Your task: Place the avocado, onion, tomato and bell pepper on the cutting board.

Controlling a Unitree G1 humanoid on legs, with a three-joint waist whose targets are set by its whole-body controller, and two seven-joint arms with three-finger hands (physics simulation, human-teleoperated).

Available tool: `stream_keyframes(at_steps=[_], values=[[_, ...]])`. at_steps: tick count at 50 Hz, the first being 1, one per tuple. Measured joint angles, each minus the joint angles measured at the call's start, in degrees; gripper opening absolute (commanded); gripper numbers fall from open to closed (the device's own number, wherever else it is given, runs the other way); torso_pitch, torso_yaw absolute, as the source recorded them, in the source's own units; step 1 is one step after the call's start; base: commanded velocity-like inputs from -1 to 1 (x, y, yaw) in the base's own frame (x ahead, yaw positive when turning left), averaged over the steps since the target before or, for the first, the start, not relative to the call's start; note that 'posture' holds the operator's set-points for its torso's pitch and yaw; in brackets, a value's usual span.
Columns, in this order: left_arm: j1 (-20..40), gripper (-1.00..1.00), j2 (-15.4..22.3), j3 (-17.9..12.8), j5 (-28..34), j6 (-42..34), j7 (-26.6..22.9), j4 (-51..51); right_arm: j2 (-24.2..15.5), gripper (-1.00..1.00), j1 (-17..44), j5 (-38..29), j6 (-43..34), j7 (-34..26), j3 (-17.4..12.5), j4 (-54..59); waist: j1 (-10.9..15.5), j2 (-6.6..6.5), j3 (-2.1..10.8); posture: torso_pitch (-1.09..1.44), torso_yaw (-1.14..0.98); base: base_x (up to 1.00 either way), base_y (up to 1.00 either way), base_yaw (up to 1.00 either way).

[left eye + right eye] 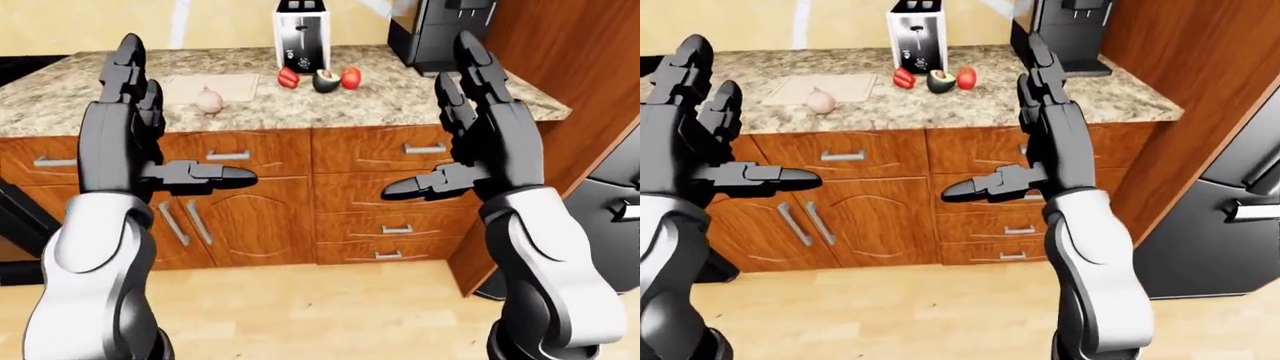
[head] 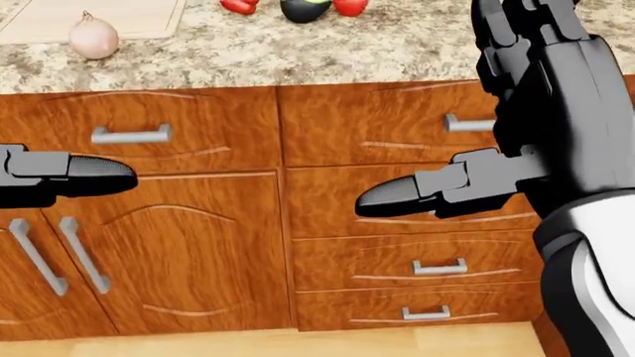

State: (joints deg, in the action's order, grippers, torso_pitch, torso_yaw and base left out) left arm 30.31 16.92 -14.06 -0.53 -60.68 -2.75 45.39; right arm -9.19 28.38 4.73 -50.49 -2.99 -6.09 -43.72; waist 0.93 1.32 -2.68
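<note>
Black three-finger hands occupy the near field of the left-eye view. The left hand (image 1: 135, 131) is raised with its fingers extended upward and its thumb pointing toward the view's centre; it holds nothing. The right hand (image 1: 480, 131) mirrors it, fingers spread and empty. Both hands are level with the wooden cabinets (image 1: 300, 195) and well apart from the counter items.

Above the drawers lies the speckled granite countertop (image 1: 400, 97). The onion (image 1: 208, 100) rests at the near edge of the pale cutting board (image 1: 215, 85), on the view's left; whether it lies fully on the board cannot be determined. To the right, off the board, stand the bell pepper (image 1: 288, 77), the avocado (image 1: 325, 80) and the tomato (image 1: 351, 77) in a close row. Behind them stands a white toaster (image 1: 301, 41), with a dark coffee machine (image 1: 445, 34) to its right.
</note>
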Motion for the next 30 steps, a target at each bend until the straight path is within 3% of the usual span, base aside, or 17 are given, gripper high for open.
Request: stream_keyframes(at_steps=[1, 3, 4, 6, 8, 12, 15, 16, 18, 20, 24, 26, 28, 30], values=[[0.17, 1.00, 0.04, 0.00, 0.02, -0.06, 0.08, -0.03, -0.02, 1.00, 0.09, 0.07, -0.11, -0.04, 0.01, 0.04, 0.06, 0.97, 0.16, 0.00, 0.00, 0.30, 0.16, 0.00], [-0.23, 1.00, -0.67, 0.82, 0.01, 0.04, 0.21, -0.05, -0.22, 1.00, -0.25, -0.11, -0.21, 0.07, -0.34, 0.30, -0.81, 0.02, -0.46, 0.00, 0.00, 0.30, 0.17, 0.00], [-0.42, 1.00, -0.88, 1.41, -0.21, -0.14, 0.08, -0.25, -0.17, 1.00, -0.68, -0.32, -0.43, 0.19, -0.59, 0.50, -1.05, 0.29, -0.69, 0.00, 0.00, 0.30, 0.16, 0.00], [-0.51, 1.00, -0.90, 1.91, -0.73, -0.49, -0.28, -0.44, -0.14, 1.00, -0.82, -0.67, -1.06, 0.40, -0.90, 0.91, -1.39, 0.96, -0.24, 0.00, 0.00, 0.30, 0.17, 0.00], [-0.31, 1.00, -0.74, 1.60, -0.81, -0.47, -0.35, -0.19, -0.12, 1.00, -0.43, -0.76, -1.17, 0.52, -0.88, 0.51, -1.37, 0.51, 0.26, 0.00, 0.00, 0.30, 0.17, 0.00], [-0.09, 1.00, -0.41, 0.97, -0.29, 0.04, -0.17, 1.25, -0.06, 1.00, -0.20, -0.60, -0.29, 0.49, -0.63, -0.84, -1.99, -2.28, -0.09, 0.00, 0.00, 0.30, 0.16, 0.00], [0.14, 1.00, -0.08, 0.94, -0.05, 0.12, -0.20, 1.30, 0.09, 1.00, 0.24, -0.61, -0.45, 0.52, -0.53, -0.76, -1.97, -5.40, 0.54, 0.00, 0.00, 0.30, 0.16, 0.00], [-0.31, 1.00, -0.03, 0.66, 0.10, 0.13, -0.21, 1.04, 0.49, 1.00, -0.12, -0.54, -0.62, 0.45, 0.00, -0.55, -1.51, -4.79, 0.21, 0.00, 0.00, 0.30, 0.16, 0.00], [-1.25, 1.00, -0.29, 0.21, 0.48, -0.58, -0.13, 0.28, 0.55, 1.00, -0.60, -0.06, -1.37, 0.00, 0.77, -0.06, -0.92, -5.08, -0.61, 0.00, 0.00, 0.30, 0.16, 0.00], [-1.27, 1.00, -0.29, 0.28, 0.77, -1.06, -0.11, 0.01, 0.45, 1.00, -0.59, 0.20, -1.79, -0.12, 0.53, -0.14, -0.64, -4.60, -0.33, 0.00, 0.00, 0.30, 0.17, 0.00], [-0.48, 1.00, -0.04, 0.31, 0.81, -0.35, -0.41, 0.93, 0.07, 1.00, -0.05, -0.32, -1.25, 0.31, -0.37, -1.07, -0.59, -2.57, 0.41, 0.00, 0.00, 0.12, 0.11, 0.00], [0.33, 1.00, 0.28, 0.19, 0.89, 0.02, -0.44, 1.32, -0.01, 1.00, 0.71, -0.50, -1.22, 0.55, -0.56, -1.50, -0.32, -1.75, -0.10, 0.00, 0.00, 0.00, 0.00, 0.00], [0.56, 1.00, 0.38, 0.12, 0.96, 0.09, -0.46, 1.37, 0.01, 1.00, 0.93, -0.51, -1.24, 0.60, -0.22, -1.58, 0.03, 0.32, -0.20, 0.00, 0.00, 0.00, 0.00, 0.00], [-0.43, 1.00, -0.42, 0.55, 0.95, -0.34, -0.48, 0.66, -0.08, 1.00, 0.37, -0.37, -1.56, 0.40, 0.05, -0.94, -0.40, -0.56, -0.68, 0.00, 0.00, 0.00, 0.13, 0.00]])
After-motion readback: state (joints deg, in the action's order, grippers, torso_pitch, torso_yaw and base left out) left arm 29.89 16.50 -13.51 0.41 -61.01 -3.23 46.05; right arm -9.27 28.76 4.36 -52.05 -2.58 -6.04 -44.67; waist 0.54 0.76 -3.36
